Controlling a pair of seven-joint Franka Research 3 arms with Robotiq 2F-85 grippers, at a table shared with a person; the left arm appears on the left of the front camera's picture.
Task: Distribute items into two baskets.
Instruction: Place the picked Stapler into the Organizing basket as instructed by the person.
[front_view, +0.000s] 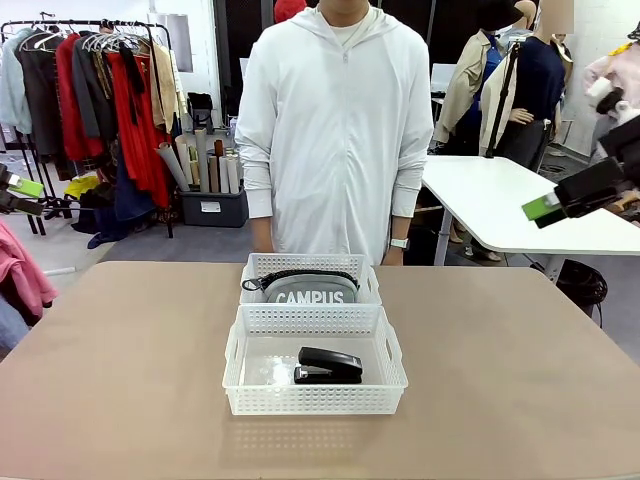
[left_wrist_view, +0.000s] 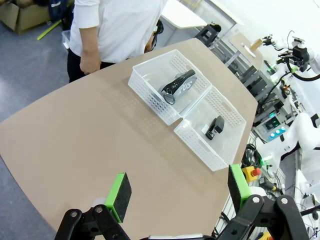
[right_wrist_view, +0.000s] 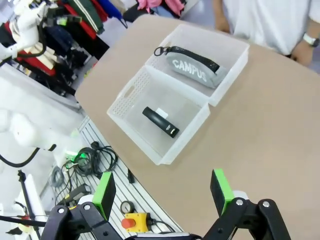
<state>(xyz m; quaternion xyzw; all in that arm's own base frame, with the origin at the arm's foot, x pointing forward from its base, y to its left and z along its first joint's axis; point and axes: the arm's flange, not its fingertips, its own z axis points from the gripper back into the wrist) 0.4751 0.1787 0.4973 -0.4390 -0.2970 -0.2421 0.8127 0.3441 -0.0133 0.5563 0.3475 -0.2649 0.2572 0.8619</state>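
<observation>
Two white lattice baskets stand end to end at the table's middle. The far basket (front_view: 310, 263) (left_wrist_view: 148, 85) (right_wrist_view: 235, 49) holds the grey "CAMPUS" pouch (front_view: 312, 290) (left_wrist_view: 179, 84) (right_wrist_view: 194, 68). In the larger near basket (front_view: 312, 320) (left_wrist_view: 227, 147) (right_wrist_view: 131, 102) lies the black stapler (front_view: 328, 366) (left_wrist_view: 216, 126) (right_wrist_view: 160, 121). My left gripper (left_wrist_view: 179, 192) hangs open high above the table's left side, holding nothing. My right gripper (right_wrist_view: 162, 192) is also open and empty, raised off to the right, with one finger (front_view: 590, 188) showing in the front view.
A person in a white zip top (front_view: 340, 130) stands at the far edge behind the baskets, arms down. The brown table (front_view: 130, 370) is bare on both sides of the baskets. A white table (front_view: 500, 195) and clothes racks stand behind.
</observation>
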